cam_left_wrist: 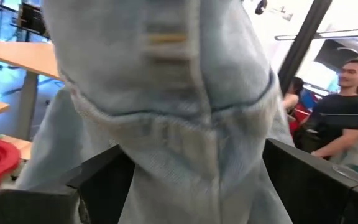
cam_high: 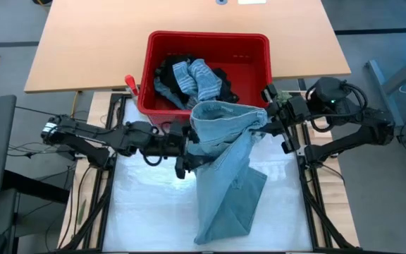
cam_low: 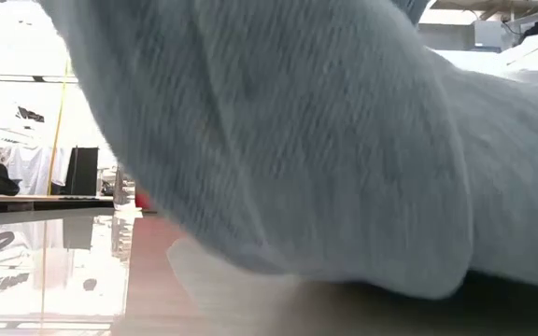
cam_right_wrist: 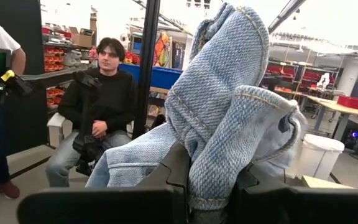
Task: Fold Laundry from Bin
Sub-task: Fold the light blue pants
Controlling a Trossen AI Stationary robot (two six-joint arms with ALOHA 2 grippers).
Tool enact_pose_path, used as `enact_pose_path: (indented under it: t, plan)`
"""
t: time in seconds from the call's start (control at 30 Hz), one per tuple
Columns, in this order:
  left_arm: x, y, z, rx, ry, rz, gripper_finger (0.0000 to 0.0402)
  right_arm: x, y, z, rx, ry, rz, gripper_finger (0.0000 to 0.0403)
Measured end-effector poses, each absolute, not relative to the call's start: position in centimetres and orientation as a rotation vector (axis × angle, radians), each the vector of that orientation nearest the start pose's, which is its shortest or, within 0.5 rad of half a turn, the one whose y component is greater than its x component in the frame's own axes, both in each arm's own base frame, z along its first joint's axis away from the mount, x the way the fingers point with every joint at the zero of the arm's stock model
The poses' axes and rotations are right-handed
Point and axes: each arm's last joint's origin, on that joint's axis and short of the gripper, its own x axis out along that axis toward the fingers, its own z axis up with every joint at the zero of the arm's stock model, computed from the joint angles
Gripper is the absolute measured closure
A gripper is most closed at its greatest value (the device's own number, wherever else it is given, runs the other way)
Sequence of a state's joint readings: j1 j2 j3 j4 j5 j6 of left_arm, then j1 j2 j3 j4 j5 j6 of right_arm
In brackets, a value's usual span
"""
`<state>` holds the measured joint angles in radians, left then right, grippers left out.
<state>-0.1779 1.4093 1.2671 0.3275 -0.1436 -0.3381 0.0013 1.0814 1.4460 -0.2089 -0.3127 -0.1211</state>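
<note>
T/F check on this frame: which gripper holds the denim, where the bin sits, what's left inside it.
1. The right gripper is shut on the denim garment. True.
2. The left gripper is clamped shut. False: its fingers stand open, with denim between them.
3. The red bin is empty. False: a striped garment and black garments lie inside.
4. The denim's lower end rests on the table. True.

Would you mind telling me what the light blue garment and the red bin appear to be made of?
The light blue garment looks like washed denim: the right wrist view shows a coarse twill weave, stitched seams and a thick hem. The red bin seems to be moulded plastic, with smooth, slightly glossy walls and a rolled rim.
</note>
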Motion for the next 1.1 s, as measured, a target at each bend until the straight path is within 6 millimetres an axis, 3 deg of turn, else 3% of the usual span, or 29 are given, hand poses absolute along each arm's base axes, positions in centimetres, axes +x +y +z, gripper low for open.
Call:
enact_pose_path:
  t: [0.27, 0.37, 0.47, 0.63, 0.7, 0.83, 1.1]
  plan:
    - [32.2, -3.4, 40.7, -0.373, -0.199, 0.032, 0.0064, 20.5, 0.9, 49.4, -0.125, -0.187, 0.32, 0.0337]
    - [32.2, -3.4, 40.8, -0.338, -0.211, 0.033, 0.0087, 20.4, 0.9, 49.8, -0.114, -0.218, 0.329, 0.0337]
    - [32.0, -3.5, 41.5, -0.301, -0.283, 0.0, 0.016, 20.3, 1.0, 50.1, -0.12, -0.258, 0.332, 0.0337]
    - [31.5, -3.4, 43.7, -0.231, -0.38, -0.001, 0.036, 20.2, 1.2, 50.9, -0.121, -0.344, 0.401, 0.0337]
    - [31.3, -3.4, 44.7, -0.211, -0.399, 0.001, 0.0382, 20.2, 1.3, 51.2, -0.108, -0.382, 0.421, 0.0332]
    - [30.8, -3.4, 47.0, -0.133, -0.405, 0.011, 0.0392, 20.2, 1.6, 51.6, -0.111, -0.424, 0.435, 0.0283]
    - [27.9, -2.9, 53.5, 0.013, -0.38, 0.067, 0.0397, 19.2, 1.3, 51.9, -0.061, -0.426, 0.417, 0.0139]
